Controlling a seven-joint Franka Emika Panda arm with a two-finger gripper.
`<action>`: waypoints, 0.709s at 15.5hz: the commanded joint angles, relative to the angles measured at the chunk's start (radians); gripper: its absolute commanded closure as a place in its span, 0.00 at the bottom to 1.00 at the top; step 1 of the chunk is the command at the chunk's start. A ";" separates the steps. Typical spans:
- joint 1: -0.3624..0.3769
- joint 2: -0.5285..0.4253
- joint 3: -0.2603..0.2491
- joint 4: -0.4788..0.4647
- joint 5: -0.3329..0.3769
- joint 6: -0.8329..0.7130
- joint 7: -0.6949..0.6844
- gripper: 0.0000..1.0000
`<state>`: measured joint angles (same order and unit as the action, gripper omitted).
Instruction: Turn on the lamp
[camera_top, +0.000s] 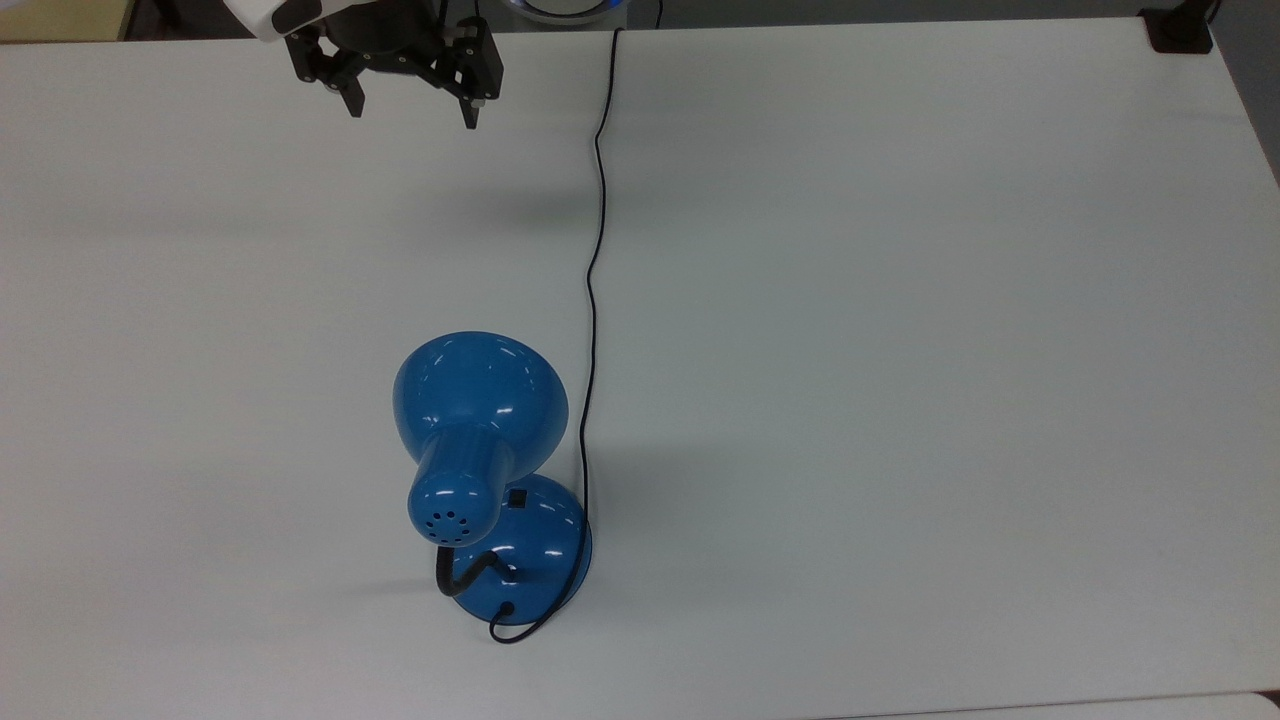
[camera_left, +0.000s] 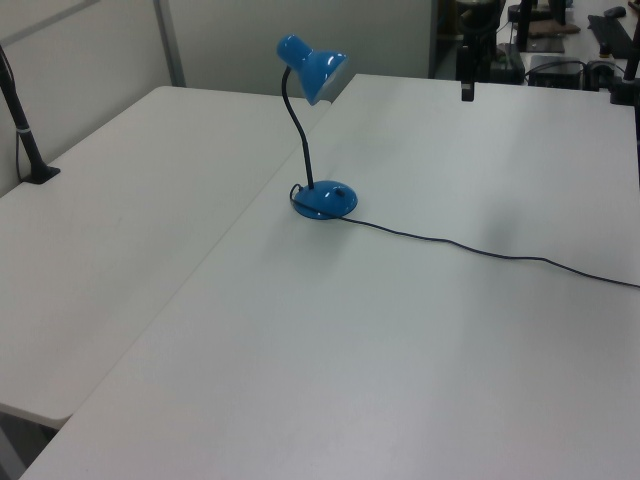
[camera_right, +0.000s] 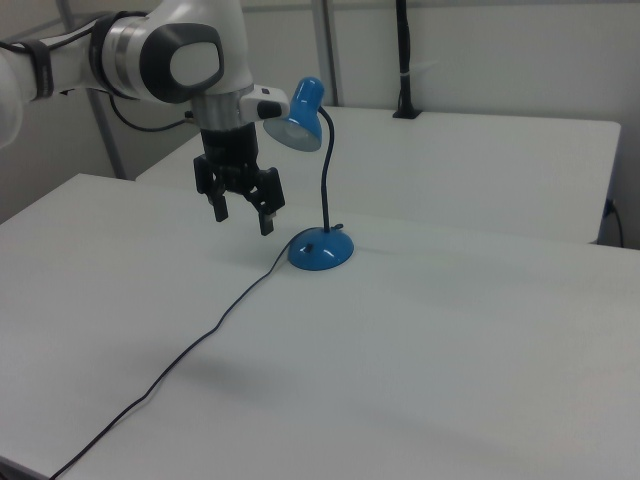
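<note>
Fingers spread and holding nothing, the gripper (camera_top: 412, 108) hangs above the white table (camera_top: 900, 300), well apart from the blue desk lamp (camera_top: 480, 400). The lamp stands upright near the table's middle, its black cord (camera_top: 595, 250) trailing away from the round base (camera_right: 321, 249), whose small black switch (camera_top: 517, 496) is untouched.

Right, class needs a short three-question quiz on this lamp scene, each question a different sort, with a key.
1. True or false: the gripper holds the lamp.
2. The black switch sits on the lamp's: A) shade B) base C) neck.
3. Fill in: the cord lies on the white ____.

Key: 1 false, the fingers are spread and hold nothing, well apart from the lamp. 2 B. 3 table.
</note>
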<state>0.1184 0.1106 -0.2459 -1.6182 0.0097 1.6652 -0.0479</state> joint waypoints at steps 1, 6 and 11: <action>-0.005 -0.011 -0.010 0.018 -0.008 -0.028 -0.010 0.00; -0.003 -0.009 -0.013 0.020 -0.005 -0.018 -0.012 0.00; -0.005 0.004 -0.013 0.031 -0.002 0.034 -0.013 0.08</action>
<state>0.1141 0.1125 -0.2573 -1.5993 0.0097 1.6695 -0.0479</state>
